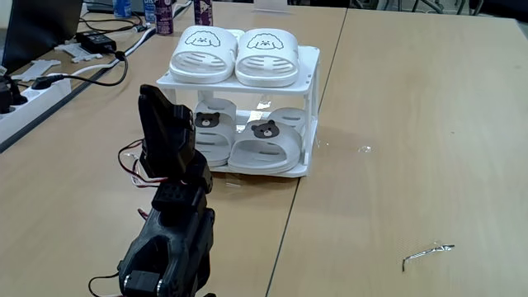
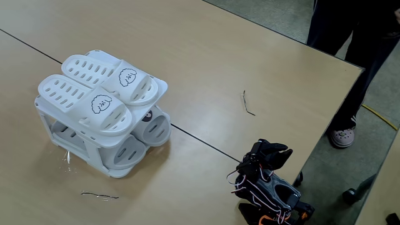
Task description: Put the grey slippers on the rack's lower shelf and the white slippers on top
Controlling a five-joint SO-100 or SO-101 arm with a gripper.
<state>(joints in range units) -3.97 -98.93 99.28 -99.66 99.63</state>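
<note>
On the tabletop [image 1: 396,124], the rack [image 1: 311,107] stands with both pairs already in place: the white slippers [image 1: 235,56] lie side by side on its top tier, dog faces toward the arm in a fixed view, and the grey slippers [image 1: 264,142] sit on the lower shelf [image 1: 280,170] beneath them, bear faces showing between the thin posts. In another fixed view the same stack reads clearly, white pair [image 2: 94,94] above, grey toes [image 2: 153,128] poking out below. The arm is folded back near the table's edge, well apart from the rack, and its tool [image 2: 270,151] holds nothing; whether its fingers are parted or closed cannot be told from either view, since the black parts merge. Judged from this layout, the sorting looks finished, and the step in hand is simply resting clear. Doing that well means keeping the arm folded back with its gripper raised and away from the rack, so that no link brushes the light plastic posts or nudges a slipper off its tier. A bent wire [image 1: 427,252] lies loose on the wood, away from everything.
</note>
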